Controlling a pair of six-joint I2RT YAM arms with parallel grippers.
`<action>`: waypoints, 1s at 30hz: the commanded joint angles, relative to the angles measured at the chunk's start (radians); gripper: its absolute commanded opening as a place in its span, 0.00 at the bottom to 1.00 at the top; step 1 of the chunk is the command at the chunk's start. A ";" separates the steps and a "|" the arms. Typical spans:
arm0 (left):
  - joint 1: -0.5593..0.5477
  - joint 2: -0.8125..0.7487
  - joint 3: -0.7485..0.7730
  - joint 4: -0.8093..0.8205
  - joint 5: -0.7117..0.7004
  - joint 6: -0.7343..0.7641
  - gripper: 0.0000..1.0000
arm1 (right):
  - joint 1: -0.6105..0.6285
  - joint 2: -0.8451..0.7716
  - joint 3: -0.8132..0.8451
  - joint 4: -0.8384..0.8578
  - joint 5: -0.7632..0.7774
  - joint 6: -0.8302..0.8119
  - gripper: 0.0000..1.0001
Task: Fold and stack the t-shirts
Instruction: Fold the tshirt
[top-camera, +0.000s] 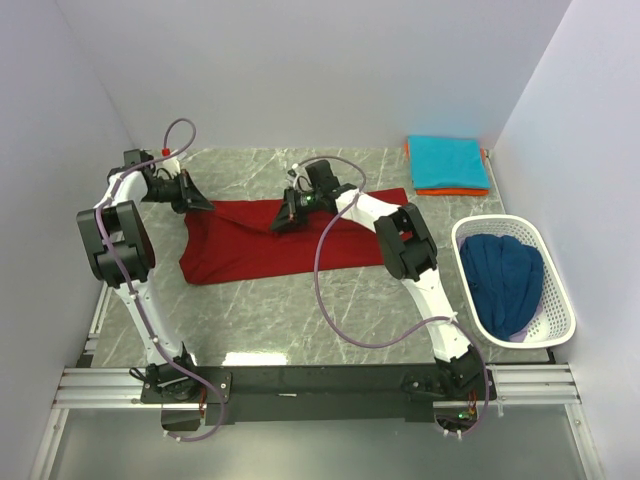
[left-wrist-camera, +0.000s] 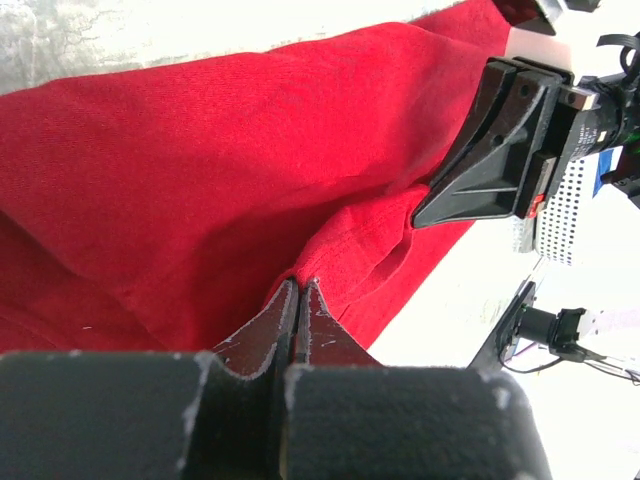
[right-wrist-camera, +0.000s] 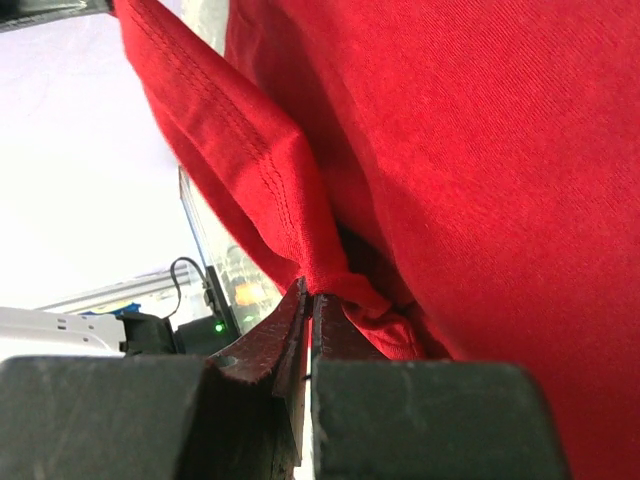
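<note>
Top external view shows the dark red t-shirt (top-camera: 260, 248) lying on the bench (top-camera: 300, 320), its far edge partly covered by the left gripper (top-camera: 203, 203) and right gripper (top-camera: 281, 226). Only the wrist views show their jaws pressed together, each pinching a fold of it. The orange t-shirt (top-camera: 455, 190) is mostly hidden under the teal t-shirt (top-camera: 448, 160).

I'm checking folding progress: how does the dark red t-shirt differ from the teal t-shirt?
The dark red t-shirt lies spread mid-table, unfinished; the teal t-shirt is a folded rectangle. The left gripper and right gripper pinch the red one's cloth; nothing touches the teal one. The red rests on the table, the teal on an orange t-shirt. Both are plain solid colours.
</note>
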 joint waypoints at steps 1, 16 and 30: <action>0.002 0.000 0.019 0.016 0.002 0.002 0.01 | -0.002 0.003 0.059 0.042 -0.018 0.016 0.00; 0.040 -0.075 -0.096 -0.078 -0.055 0.137 0.01 | 0.006 -0.069 -0.064 0.047 -0.053 0.047 0.00; 0.060 -0.032 -0.142 -0.055 -0.093 0.119 0.11 | 0.017 -0.050 -0.052 -0.049 -0.001 -0.031 0.10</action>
